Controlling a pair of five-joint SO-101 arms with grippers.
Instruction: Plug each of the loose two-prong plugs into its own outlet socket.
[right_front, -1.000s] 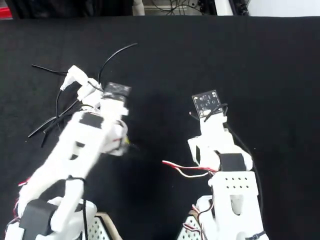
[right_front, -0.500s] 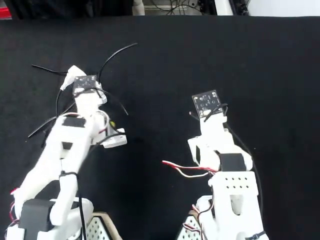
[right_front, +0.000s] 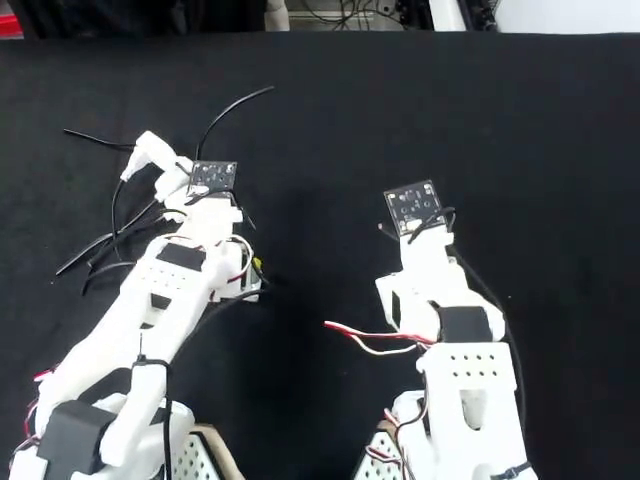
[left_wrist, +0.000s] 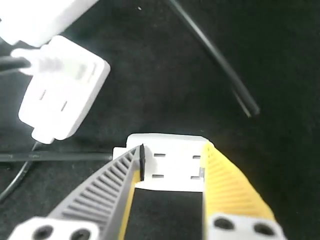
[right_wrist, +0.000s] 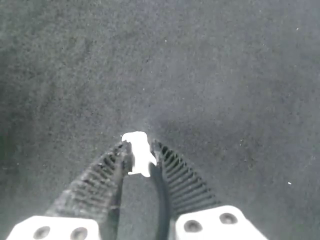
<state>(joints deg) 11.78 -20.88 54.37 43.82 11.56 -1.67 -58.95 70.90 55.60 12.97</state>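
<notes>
Plug (right_wrist: 137, 156), small and white, sat pinched between the right gripper's (right_wrist: 140, 146) fingers above black cloth (right_wrist: 225, 60). The left gripper (left_wrist: 172, 150) was part-open over a white socket block (left_wrist: 172, 169), slots plain in its wrist view, near a second outlet (left_wrist: 62, 95); from above, the arm covered that spot.

Two white plastic arms (right_front: 150, 310) with black servo blocks (right_front: 465, 325), dark camera board (right_front: 212, 177) above each gripper, left gripper (left_wrist: 173, 150) with one grey ribbed finger (left_wrist: 107, 185) and one yellow finger (left_wrist: 227, 185), right gripper (right_wrist: 140, 147) with dark ribbed fingers (right_wrist: 97, 182), white bases with screw holes (right_wrist: 227, 218), red and white wires (right_front: 370, 340) behind the right gripper
</notes>
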